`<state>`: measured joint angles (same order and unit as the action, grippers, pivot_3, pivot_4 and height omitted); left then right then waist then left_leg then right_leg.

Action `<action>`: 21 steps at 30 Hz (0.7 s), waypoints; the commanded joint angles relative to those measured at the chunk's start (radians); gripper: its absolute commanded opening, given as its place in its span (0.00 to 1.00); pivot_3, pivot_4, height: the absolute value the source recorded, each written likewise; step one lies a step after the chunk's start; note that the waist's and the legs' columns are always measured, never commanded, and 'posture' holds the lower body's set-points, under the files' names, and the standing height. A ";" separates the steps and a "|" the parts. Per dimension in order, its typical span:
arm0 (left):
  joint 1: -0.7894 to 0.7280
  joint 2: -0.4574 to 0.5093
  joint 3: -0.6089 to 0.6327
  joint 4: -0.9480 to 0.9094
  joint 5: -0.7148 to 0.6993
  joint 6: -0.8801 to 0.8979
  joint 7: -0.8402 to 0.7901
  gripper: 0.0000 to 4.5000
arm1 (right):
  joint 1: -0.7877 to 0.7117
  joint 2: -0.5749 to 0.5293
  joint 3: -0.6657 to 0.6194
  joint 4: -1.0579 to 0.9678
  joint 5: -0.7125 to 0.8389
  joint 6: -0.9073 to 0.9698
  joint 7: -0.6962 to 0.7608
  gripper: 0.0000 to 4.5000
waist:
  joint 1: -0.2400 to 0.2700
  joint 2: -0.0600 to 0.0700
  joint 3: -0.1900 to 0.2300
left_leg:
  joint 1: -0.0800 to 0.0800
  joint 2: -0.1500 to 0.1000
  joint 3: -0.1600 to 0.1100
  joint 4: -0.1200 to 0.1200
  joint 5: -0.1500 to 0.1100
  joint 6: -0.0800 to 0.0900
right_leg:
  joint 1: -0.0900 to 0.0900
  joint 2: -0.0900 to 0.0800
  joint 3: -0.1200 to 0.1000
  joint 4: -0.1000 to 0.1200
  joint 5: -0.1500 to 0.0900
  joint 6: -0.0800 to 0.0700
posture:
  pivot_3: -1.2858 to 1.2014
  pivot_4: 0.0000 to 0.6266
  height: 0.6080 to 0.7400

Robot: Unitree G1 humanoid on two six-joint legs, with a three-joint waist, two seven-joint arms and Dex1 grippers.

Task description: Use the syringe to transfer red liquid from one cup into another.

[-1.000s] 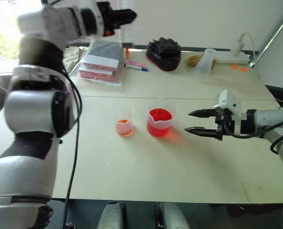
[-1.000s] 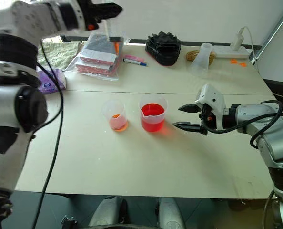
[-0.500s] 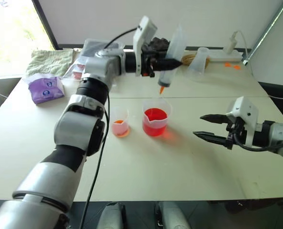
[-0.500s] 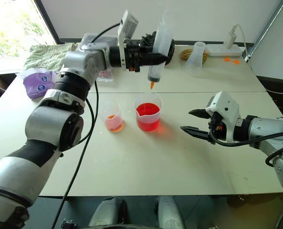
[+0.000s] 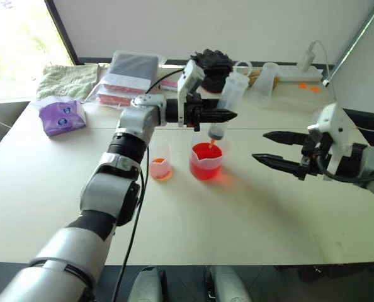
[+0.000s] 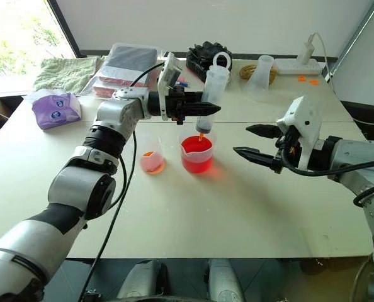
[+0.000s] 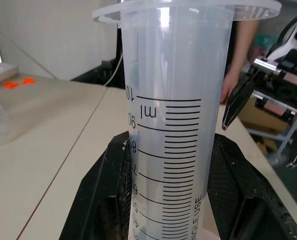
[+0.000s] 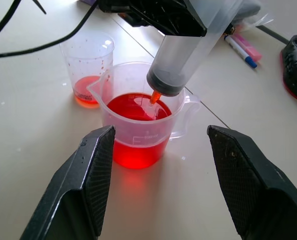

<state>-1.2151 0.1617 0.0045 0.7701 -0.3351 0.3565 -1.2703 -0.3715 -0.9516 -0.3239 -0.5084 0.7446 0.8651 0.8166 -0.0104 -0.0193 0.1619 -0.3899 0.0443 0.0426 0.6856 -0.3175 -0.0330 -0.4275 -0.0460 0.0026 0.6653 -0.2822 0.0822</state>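
In the left wrist view the syringe point(image 7: 168, 125) is cut off at the lower edge, so its tip cannot be seen there, and the black fingers point(image 7: 96, 200) of the left end effector cover its lower sides. Behind it a person's hand point(image 7: 232, 85) is partly hidden. In the right wrist view the black object point(image 8: 296, 65) is cut by the edge.

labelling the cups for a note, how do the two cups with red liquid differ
The wider cup has a flared rim with a spout and a handle; the narrower cup beside it has a plain rim.

The wider cup holds deep red liquid well up its wall; the narrower cup has only a shallow orange-red layer.

The syringe tip dips into the wider cup; nothing is over the narrower cup.

Both are clear plastic, upright on the table.
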 commanded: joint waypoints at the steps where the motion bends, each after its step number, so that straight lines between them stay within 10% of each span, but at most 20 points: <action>1: 0.043 -0.008 0.036 -0.115 -0.055 0.024 0.024 0.33 | -0.074 0.012 -0.026 0.037 0.050 0.019 -0.033 0.68 | 0.000 0.000 0.000 | 0.000 0.000 0.000 0.000 0.000 0.000 | 0.000 0.000 0.000 0.000 0.000 0.000 | 0.52 0.24 1.00; 21: 0.288 -0.035 -0.013 -0.302 -0.016 -0.228 0.109 0.33 | -0.349 0.105 -0.038 0.182 0.217 0.143 -0.243 0.68 | 0.002 0.000 0.000 | 0.000 0.000 0.000 0.000 0.000 0.000 | 0.000 -0.001 0.000 0.000 0.000 0.000 | 0.52 0.24 1.00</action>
<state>-0.9239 0.1354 -0.0046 0.4906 -0.3534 0.1642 -1.1689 -0.6900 -0.8435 -0.3268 -0.3273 0.9443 1.0059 0.5965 -0.0080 -0.0189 0.1617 -0.3900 0.0446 0.0428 0.6857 -0.3174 -0.0331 -0.4275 -0.0469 0.0030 0.6655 -0.2822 0.0823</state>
